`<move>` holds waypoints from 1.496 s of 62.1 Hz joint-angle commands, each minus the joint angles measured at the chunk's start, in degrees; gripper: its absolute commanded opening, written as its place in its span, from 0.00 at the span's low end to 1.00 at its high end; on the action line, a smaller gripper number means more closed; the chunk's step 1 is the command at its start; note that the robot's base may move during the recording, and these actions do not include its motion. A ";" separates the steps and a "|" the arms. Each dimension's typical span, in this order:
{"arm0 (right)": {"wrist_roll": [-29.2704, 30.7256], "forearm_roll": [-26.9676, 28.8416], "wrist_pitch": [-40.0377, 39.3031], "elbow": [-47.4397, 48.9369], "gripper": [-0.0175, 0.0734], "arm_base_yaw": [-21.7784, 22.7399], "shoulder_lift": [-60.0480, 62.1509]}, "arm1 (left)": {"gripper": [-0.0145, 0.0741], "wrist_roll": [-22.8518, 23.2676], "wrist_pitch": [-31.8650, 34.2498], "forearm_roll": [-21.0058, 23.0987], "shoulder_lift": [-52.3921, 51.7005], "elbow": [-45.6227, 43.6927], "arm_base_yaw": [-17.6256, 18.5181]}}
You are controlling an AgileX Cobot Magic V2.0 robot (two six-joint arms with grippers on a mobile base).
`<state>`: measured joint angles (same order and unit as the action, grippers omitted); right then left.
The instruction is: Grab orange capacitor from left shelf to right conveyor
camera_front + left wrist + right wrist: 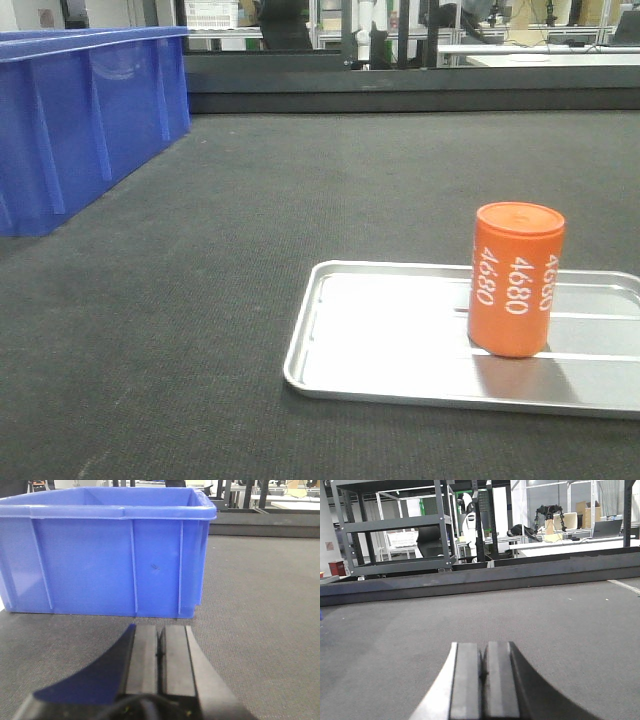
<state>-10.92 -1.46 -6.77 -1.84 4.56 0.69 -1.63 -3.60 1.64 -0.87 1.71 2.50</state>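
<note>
Dark grey textured conveyor belt (200, 300) underlies everything; both black tools, left (160, 650) and right (483, 675), seem clenched, empty. Upright orange "4680" capacitor (515, 278) stands in a shallow silver tray (380, 385) near a blue plastic bin (80, 120).

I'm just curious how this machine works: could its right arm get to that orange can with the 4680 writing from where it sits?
Probably yes. The orange cylindrical capacitor stands upright and alone in a shallow silver metal tray, nothing crowding it. The right end effector is shut and faces bare belt, so it must open and turn first.
</note>
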 commanded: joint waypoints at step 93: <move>3.07 -1.68 -6.55 1.20 0.25 0.36 1.14 | 0.02 0.23 5.05 0.34 -0.55 1.59 0.26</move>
<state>-8.43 -3.02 -7.94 -1.84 4.70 0.69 -1.63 -3.60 1.64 -0.87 1.71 2.50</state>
